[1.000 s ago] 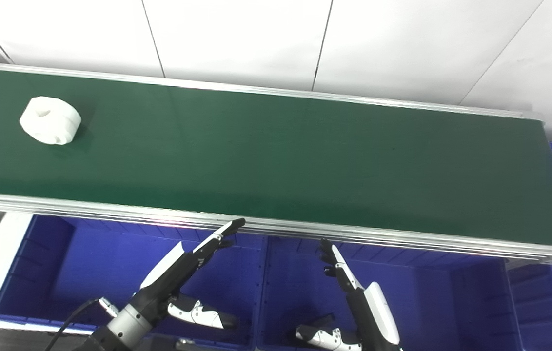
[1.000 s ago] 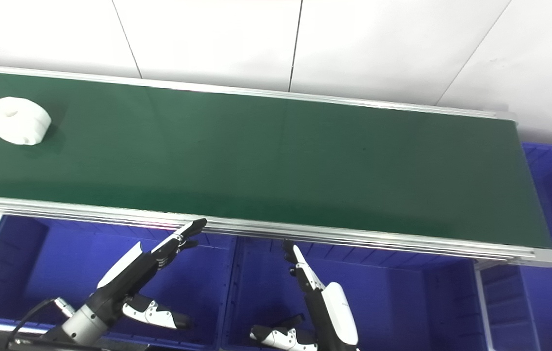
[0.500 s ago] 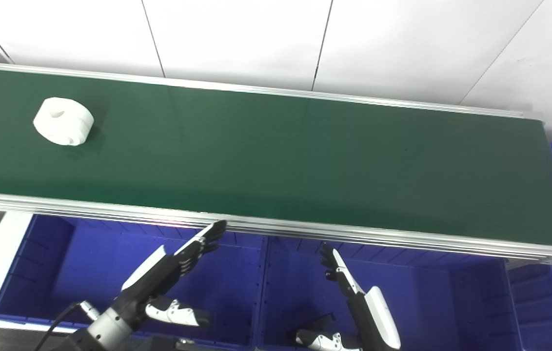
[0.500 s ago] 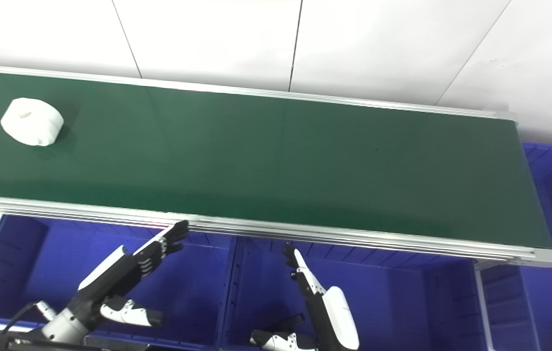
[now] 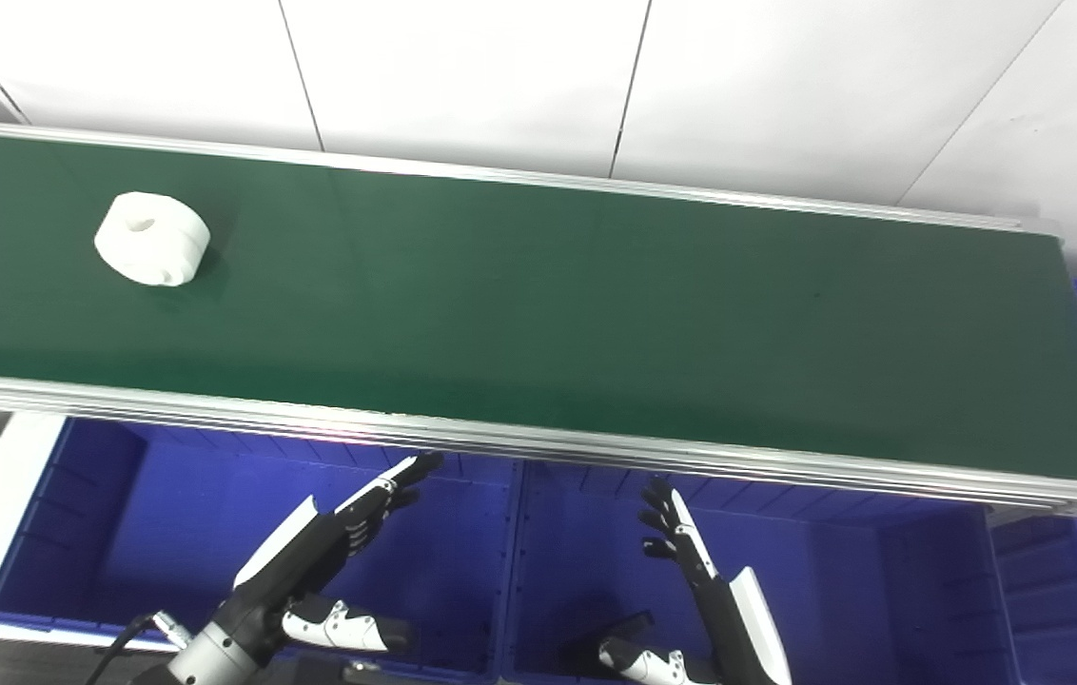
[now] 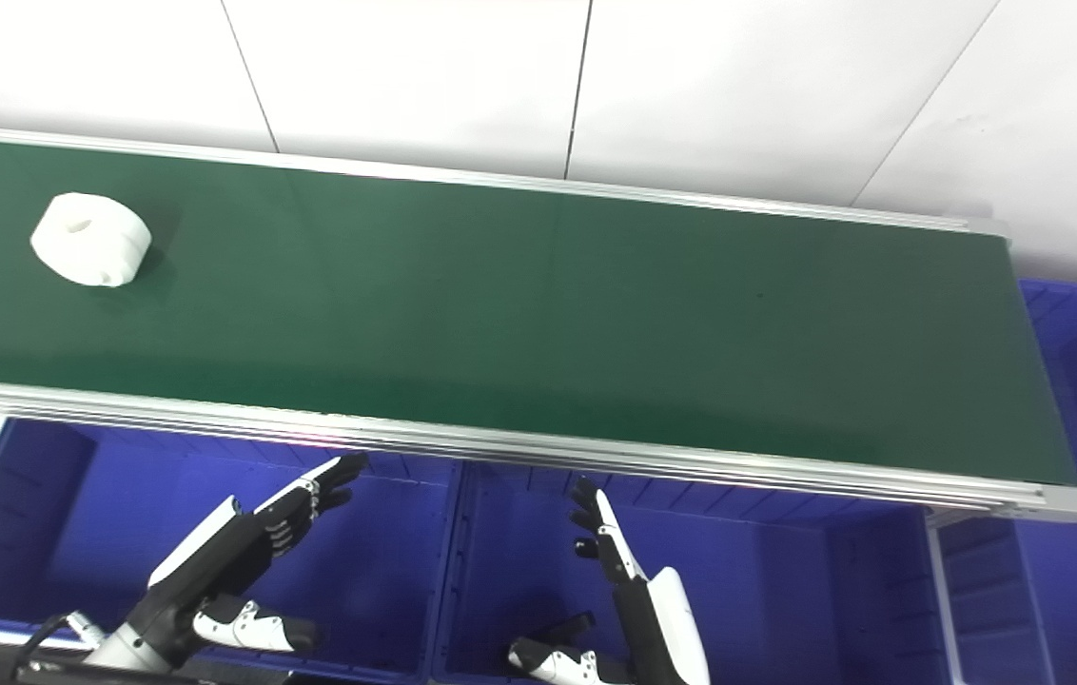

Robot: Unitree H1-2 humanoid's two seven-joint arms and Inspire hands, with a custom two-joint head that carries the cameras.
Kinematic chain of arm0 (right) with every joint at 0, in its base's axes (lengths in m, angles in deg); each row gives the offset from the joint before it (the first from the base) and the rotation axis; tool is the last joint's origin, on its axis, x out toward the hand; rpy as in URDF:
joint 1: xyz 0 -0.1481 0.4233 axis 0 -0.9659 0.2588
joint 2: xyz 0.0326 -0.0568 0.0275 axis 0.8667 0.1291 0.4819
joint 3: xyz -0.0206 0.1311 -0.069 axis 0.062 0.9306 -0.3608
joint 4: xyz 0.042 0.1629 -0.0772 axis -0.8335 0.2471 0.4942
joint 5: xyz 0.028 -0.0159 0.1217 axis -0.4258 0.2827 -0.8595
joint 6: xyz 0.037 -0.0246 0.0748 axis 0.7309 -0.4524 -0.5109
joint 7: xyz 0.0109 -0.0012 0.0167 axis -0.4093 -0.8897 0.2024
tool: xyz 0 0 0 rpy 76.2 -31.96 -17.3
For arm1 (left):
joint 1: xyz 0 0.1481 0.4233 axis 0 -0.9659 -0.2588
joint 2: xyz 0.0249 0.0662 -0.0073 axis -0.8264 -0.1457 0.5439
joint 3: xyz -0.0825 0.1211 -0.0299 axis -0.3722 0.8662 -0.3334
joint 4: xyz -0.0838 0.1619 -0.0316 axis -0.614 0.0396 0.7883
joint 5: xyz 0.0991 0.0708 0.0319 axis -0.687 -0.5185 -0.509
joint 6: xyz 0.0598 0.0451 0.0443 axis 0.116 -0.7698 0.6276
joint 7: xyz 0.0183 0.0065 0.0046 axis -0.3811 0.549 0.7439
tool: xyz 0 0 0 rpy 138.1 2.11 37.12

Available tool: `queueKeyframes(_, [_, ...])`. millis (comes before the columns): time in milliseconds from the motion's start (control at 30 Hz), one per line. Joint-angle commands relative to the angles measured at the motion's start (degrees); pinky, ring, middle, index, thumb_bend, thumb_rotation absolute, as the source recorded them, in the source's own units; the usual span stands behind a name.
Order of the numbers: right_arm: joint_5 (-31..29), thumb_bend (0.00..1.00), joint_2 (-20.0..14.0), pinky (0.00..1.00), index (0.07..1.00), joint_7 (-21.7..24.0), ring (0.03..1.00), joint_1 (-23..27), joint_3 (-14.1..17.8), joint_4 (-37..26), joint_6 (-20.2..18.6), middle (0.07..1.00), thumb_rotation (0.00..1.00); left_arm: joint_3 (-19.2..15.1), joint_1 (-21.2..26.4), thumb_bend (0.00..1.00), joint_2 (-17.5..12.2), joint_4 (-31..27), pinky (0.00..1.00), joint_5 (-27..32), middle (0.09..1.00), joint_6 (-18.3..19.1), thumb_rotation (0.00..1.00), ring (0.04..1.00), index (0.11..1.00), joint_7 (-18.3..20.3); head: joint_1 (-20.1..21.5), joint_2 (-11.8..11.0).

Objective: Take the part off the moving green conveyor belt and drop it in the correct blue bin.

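so nothing's been picked yet, basically all of the task is left. the white part [image 5: 152,251] is sitting on the green conveyor belt [image 5: 596,314] way over at its left end, well apart from both hands. it's a squat round puck-like thing lying flat, hole or dimple facing up, so no real long axis to speak of, its short axis points up off the belt. left hand [image 5: 329,547] and right hand [image 5: 700,571] both hover low over the blue bins [image 5: 120,514] in front of the belt, fingers spread and holding nothing. grab, carry and drop into the correct bin all remain, and i can't tell which bin that is.
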State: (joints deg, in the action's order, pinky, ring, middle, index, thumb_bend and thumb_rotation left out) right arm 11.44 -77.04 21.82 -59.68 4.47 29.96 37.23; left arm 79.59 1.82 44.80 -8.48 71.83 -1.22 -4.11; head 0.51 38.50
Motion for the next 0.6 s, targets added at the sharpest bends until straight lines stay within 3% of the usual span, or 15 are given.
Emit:
queueKeyframes(0, [-0.38, 0.89, 0.81, 0.76, 0.986, -0.37, 0.872, -0.09, -0.03, -0.67, 2.82, 0.933, 0.76, -0.77, 0.21, 0.87, -0.37, -0.57, 0.96, 0.92, 1.000, -2.01, 0.45, 1.000, 0.961, 0.62, 0.96, -0.19])
queueKeyframes(100, [-0.21, 0.89, 1.66, 0.77, 0.970, -0.76, 0.860, 0.32, -0.08, 0.20, 3.01, 0.915, 0.75, -1.41, 0.50, 0.88, -0.31, -0.15, 0.99, 0.52, 1.000, -2.03, 0.47, 1.000, 0.973, 1.17, 3.26, -0.93])
queueKeyframes(367, [1.30, 0.91, 2.54, 0.77, 0.962, -1.67, 0.854, 1.26, -0.35, 1.84, 3.73, 0.901, 0.75, -2.63, 1.31, 0.89, -0.02, 1.43, 1.00, 1.02, 1.000, -2.03, 0.46, 1.000, 0.975, 3.04, 4.41, -3.29])
queueKeyframes(400, [1.44, 0.91, 2.50, 0.77, 0.962, -1.99, 0.853, 1.40, -0.38, 2.32, 3.91, 0.901, 0.74, -2.76, 1.44, 0.90, 0.20, 1.84, 1.00, 0.56, 1.000, -2.03, 0.46, 1.000, 0.974, 3.07, 1.32, -5.51])
queueKeyframes(567, [0.32, 0.90, 0.34, 0.75, 0.966, -4.31, 0.848, 2.38, -1.88, 4.44, 4.22, 0.902, 0.74, -3.11, 1.83, 0.90, 2.39, 3.94, 0.99, -1.26, 0.999, -2.04, 0.48, 1.000, 0.937, 3.11, -8.79, -12.16])
